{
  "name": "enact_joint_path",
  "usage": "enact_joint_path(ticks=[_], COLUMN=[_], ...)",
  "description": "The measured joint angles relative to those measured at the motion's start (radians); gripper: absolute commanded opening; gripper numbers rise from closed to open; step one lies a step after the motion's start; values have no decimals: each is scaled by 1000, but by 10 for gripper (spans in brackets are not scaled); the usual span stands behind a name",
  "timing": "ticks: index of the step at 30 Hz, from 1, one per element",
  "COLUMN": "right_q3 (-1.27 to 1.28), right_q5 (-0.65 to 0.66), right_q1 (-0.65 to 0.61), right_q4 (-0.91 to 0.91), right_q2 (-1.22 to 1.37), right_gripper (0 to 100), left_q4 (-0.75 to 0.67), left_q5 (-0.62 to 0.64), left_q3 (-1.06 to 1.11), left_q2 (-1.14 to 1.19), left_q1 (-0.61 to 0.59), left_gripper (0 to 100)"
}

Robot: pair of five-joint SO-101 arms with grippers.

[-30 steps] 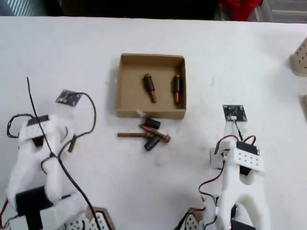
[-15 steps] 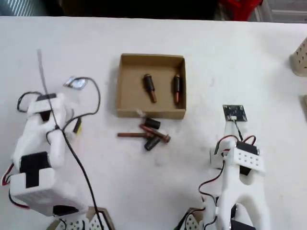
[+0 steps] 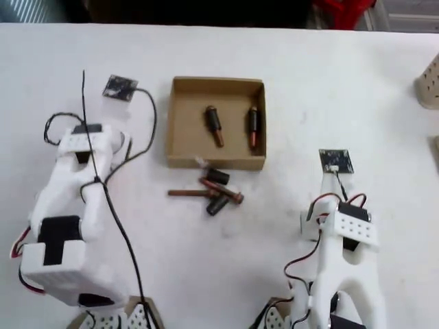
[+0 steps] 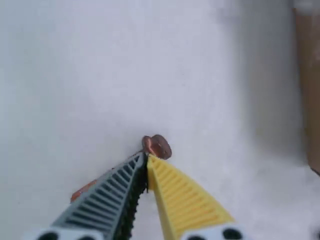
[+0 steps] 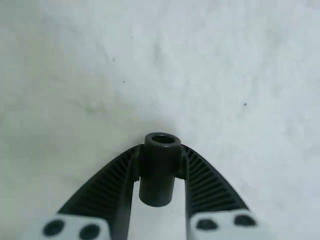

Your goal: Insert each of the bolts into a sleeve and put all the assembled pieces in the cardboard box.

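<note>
- Bolt (image 4: 157,147) sits clamped in the left gripper (image 4: 146,159).
- Black sleeve (image 5: 159,172) sits clamped in the right gripper (image 5: 160,150).
- Two assembled pieces (image 3: 215,125) lie in the cardboard box (image 3: 188,133).

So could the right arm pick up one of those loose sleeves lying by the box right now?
Probably not yet: its gripper is shut on a black sleeve. The way to the loose sleeves looks clear.

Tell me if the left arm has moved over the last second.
Yes. In the high view the left arm has swung away from the table's near edge and nearer the cardboard box, which stayed put.
</note>
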Motion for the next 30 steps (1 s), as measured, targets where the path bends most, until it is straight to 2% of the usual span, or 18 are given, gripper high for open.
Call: enact_joint_path(ticks=[2,4,10,15,21,30], right_q3=[0,0,0,3,3,3], right_q5=[0,0,0,0,0,0], right_q1=[0,0,0,0,0,0], right_q4=[0,0,0,0,0,0], right_q2=[0,0,0,0,0,0], right_gripper=[17,17,17,17,17,17], left_q4=[37,106,308,370,370,371], left_q5=[-18,-107,-582,-786,-825,-827], left_q3=[-52,-123,-232,-232,-301,-539], left_q2=[0,0,5,66,196,399], left_q1=[-5,-23,-72,-71,-71,-75], left_gripper=[24,24,29,185,165,162])
